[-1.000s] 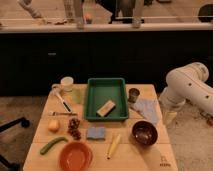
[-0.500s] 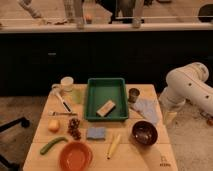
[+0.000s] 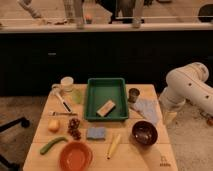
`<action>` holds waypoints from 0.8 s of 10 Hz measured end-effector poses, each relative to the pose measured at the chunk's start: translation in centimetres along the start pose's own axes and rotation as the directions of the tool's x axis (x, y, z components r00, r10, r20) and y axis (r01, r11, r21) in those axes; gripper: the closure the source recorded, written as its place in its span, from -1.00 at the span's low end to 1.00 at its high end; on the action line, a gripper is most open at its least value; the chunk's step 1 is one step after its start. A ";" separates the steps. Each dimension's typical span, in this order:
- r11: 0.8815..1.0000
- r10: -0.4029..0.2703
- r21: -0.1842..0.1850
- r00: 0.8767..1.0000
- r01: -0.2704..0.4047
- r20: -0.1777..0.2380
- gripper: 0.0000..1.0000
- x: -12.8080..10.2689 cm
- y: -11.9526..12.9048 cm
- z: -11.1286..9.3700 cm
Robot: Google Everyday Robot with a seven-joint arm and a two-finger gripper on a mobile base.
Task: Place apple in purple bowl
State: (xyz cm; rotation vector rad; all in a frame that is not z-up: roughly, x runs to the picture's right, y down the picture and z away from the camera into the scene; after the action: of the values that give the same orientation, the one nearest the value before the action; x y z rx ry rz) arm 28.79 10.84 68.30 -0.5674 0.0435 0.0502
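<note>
The white arm [image 3: 187, 87] should reach right across the surface [image 3: 125, 156] from the purple bowl [image 3: 145, 133] at 4 o'clock to the apple [image 3: 53, 125] at 9 o'clock, coming straight down to miss the grapes [image 3: 75, 129] beside it. The arm is bent at the 3 o'clock edge, and its hand [image 3: 170, 118] hangs high there, open and empty.
</note>
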 end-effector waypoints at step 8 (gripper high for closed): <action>0.981 -0.190 0.027 0.980 0.192 -0.067 -0.60 -5.7 3.5 0.3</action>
State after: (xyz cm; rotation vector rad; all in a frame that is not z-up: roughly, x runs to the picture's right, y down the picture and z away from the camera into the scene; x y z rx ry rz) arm 22.90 13.76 66.94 -0.5378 0.0522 -0.1557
